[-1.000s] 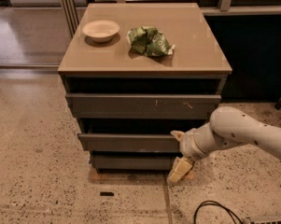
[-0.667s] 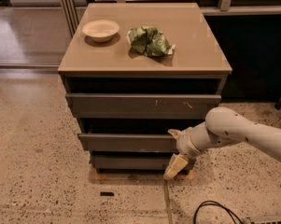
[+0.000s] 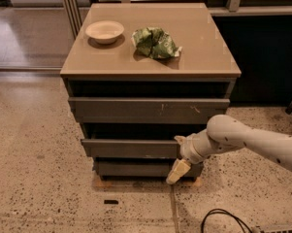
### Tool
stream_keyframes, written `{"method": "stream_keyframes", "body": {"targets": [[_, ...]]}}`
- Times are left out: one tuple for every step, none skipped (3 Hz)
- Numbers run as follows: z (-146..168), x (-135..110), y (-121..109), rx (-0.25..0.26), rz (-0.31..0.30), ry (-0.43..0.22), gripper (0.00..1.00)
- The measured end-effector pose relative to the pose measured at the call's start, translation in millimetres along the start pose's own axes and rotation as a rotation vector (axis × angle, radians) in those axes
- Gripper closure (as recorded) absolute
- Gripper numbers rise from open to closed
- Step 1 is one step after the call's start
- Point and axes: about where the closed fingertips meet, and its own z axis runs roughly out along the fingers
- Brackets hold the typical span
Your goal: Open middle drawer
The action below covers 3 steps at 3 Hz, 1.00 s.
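Observation:
The cabinet (image 3: 150,52) has three stacked drawer fronts. The middle drawer (image 3: 128,148) is a plain dark grey-brown front and sits closed, between the scratched top front (image 3: 145,110) and the short bottom front (image 3: 136,169). My gripper (image 3: 178,155) is at the right end of the middle drawer front, on a white arm (image 3: 252,142) coming in from the right. It is open, with one pale fingertip (image 3: 177,139) by the drawer's top edge and the other (image 3: 178,171) hanging below its bottom edge. The drawer's right end is hidden behind the gripper.
A white bowl (image 3: 105,31) and a crumpled green bag (image 3: 155,42) lie on the cabinet top. A black cable (image 3: 223,220) curls on the speckled floor at the front right. A small dark scrap (image 3: 111,202) lies on the floor in front.
My gripper has moved a little left and down along the cabinet front, closer onto the middle drawer. The drawers have not visibly moved.

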Motion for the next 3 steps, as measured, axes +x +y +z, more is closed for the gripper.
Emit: {"method": "stream_keyframes", "body": {"targets": [[27.2, 12.2, -26.3, 0.010, 0.061, 0.014, 0.00], [55.6, 28.2, -49.9, 0.003, 0.077, 0.011, 0.00], [55.6, 28.2, -50.0, 0.003, 0.077, 0.011, 0.00]]}}
